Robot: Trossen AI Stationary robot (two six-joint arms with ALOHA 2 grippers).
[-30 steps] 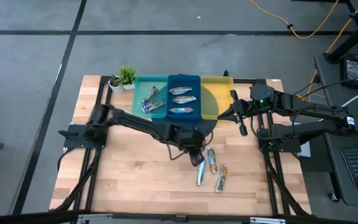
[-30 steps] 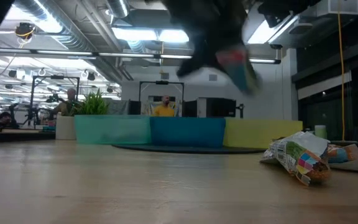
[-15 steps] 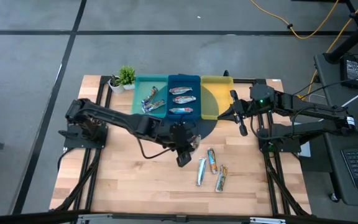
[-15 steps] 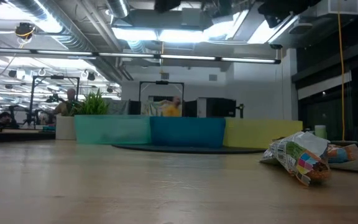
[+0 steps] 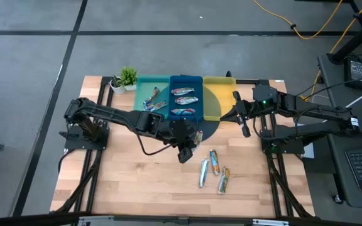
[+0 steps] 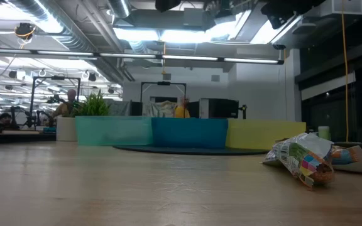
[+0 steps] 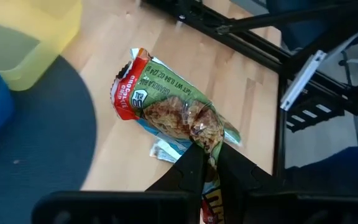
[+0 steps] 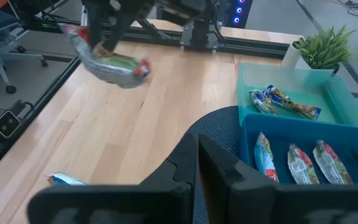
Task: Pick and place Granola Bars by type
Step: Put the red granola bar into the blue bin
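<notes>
L gripper (image 7: pixel 209 163) lifts multicoloured granola bar (image 7: pixel 169 112)
Fingers pinched on wrapper, above table (image 5: pixel 137 182); R gripper (image 8: pixel 194 163) closed, empty

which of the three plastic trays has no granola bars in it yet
The yellow plastic tray, at the right end of the row. The teal tray and the middle blue tray each already hold shiny-wrapped granola bars; the yellow one shows only bare floor.

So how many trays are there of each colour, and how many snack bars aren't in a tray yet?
Teal tray: 1
Blue tray: 1
Yellow tray: 1
Loose bars lying on the table: 3
Held bar, pinched in the left tool: 1
Total: 3 trays and 4 bars outside them, 7 things.
</notes>
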